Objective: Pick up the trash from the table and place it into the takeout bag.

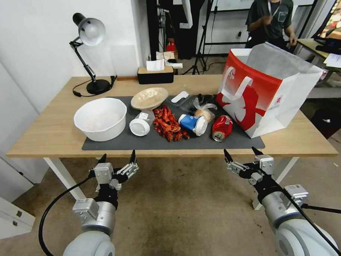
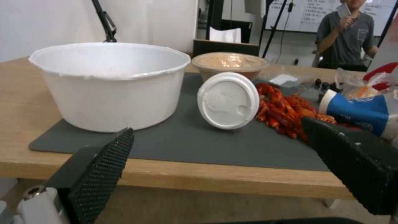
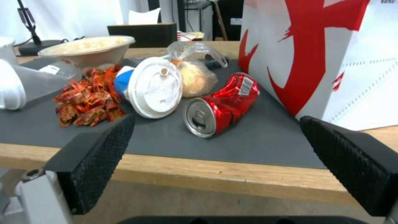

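While its fingers stand wide apart, the right gripper (image 1: 241,153) hovers just short of the table (image 1: 47,136) edge — the can (image 1: 221,127) lies straight ahead beside the bag (image 1: 266,91), mouth toward it; the left gripper (image 1: 117,158), equally spread, is farther off.

On the dark grey mat (image 1: 148,143) of the light-wood desk (image 1: 47,136), a crushed red can (image 1: 221,128) lies on its side just beside the upright red-and-white paper takeout bag (image 1: 266,91). Farther from the bag lie a tipped blue paper cup (image 1: 192,124), a knotted clear bag (image 1: 205,111), red shells (image 1: 166,122), a white-lidded clear cup (image 1: 140,125) and a beige shallow bowl (image 1: 149,98).
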